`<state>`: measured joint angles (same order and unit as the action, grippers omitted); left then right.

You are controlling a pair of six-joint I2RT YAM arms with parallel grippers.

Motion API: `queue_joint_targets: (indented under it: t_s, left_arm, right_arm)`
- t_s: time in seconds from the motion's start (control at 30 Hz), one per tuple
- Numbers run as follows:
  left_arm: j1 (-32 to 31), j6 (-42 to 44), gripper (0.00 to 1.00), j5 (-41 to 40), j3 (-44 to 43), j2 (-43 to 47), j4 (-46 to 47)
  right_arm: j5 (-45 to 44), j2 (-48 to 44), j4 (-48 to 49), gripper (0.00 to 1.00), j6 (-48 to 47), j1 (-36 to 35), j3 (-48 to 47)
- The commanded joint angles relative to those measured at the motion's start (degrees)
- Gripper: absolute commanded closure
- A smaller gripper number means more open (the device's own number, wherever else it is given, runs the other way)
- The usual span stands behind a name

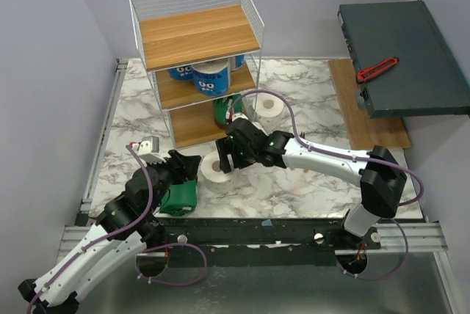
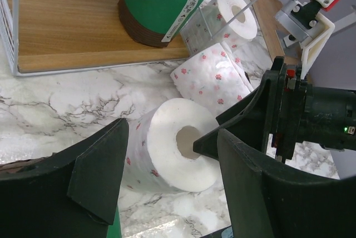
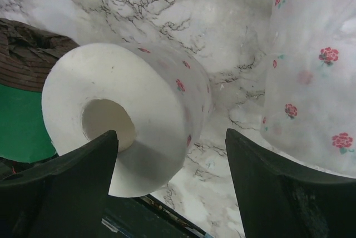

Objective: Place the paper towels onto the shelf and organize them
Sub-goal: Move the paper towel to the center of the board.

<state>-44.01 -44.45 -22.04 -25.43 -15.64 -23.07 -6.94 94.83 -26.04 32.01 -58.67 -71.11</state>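
the right gripper (image 3: 171, 138) fills the bottom of its own view, its two dark fingers (image 3: 67, 188) spread wide and closed on nothing. just beyond them a white speckled roll (image 3: 130, 110) stands upright on the marble table (image 3: 167, 4), hollow core toward the camera. one finger tip sits right at the lower edge of that core, and the other stands off beside the roll's curved side, clear of it. whether the near tip touches the paper, i cannot tell.

from the left wrist the same roll shows in the gap of the left gripper (image 2: 173, 129), whose fingers are also apart and empty. the roll stands a little ahead of them, untouched. a green roll (image 1: 180, 196) with a brown end lies at the table's near edge, just beside the left gripper and next to the speckled roll.

a second speckled roll (image 3: 311, 65) lies just beyond the first, on the shelf side. a third speckled roll (image 1: 269, 105) stands upright further back, near the shelf's right corner.

the shelf (image 1: 198, 35) stands at the back of the table. its top board is bare, blue rolls (image 1: 211, 78) sit on the middle board, and a second green roll (image 1: 222, 112) sits on the bottom board at its right end. a dark box (image 1: 411, 50) sits well apart to the right.
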Motion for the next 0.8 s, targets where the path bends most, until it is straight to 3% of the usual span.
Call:
queue_joint_targets:
  t_s: [0.0, 0.3, 0.47, 0.77]
  left_arm:
    - [-0.02, -1.26, 0.32, 0.84, 1.25, 0.99, -1.15]
    - [-0.01, -1.43, 0.32, 1.21, 1.83, 0.87, -0.98]
    - [-0.03, -1.74, 0.32, 1.39, 2.12, 1.31, -1.35]
    - [-0.02, -2.39, 0.32, 1.63, 2.65, 2.36, -1.49]
  right_arm:
    - [0.18, 1.95, -2.78, 0.19, -1.41, -0.74, -3.01]
    - [-1.75, 4.10, -4.83, 0.30, -1.86, -1.99, -5.02]
    - [-2.78, 4.86, -6.03, 0.41, -2.13, -2.67, -5.88]
    - [-5.06, 0.43, -8.74, 0.55, -2.07, -2.97, -5.05]
